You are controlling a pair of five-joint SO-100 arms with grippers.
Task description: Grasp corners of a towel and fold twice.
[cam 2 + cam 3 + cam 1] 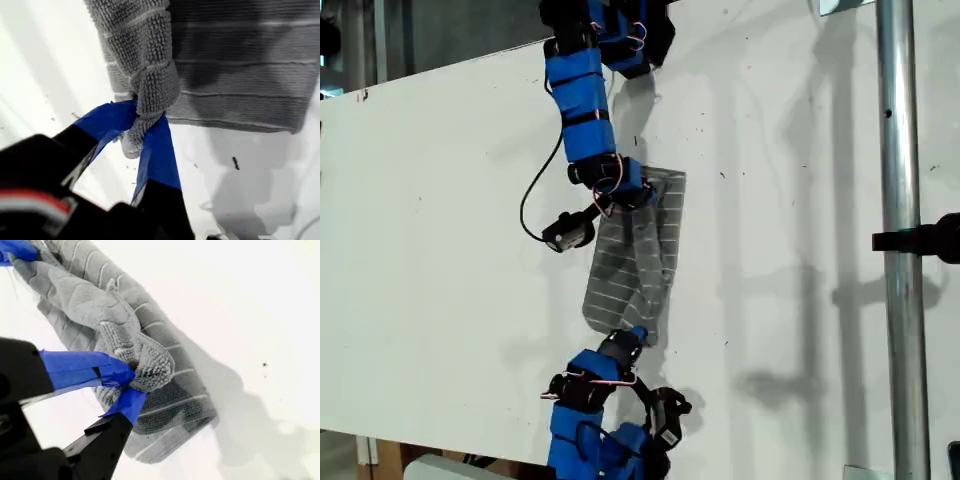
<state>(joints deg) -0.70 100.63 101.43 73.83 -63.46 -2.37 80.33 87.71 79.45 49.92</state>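
Grey towel (240, 75) bunched in my first pincer (142, 125), plain only up close.

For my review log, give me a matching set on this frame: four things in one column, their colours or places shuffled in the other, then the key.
Things:
1. towel
2. my first pincer
3. table
4. metal pole

Descriptions:
A. plain white
B. blue tips, closed on bunched fabric
C. shiny silver, upright at the exterior view's right
D. grey with thin white stripes

Pairs: 1-D, 2-B, 3-A, 4-C
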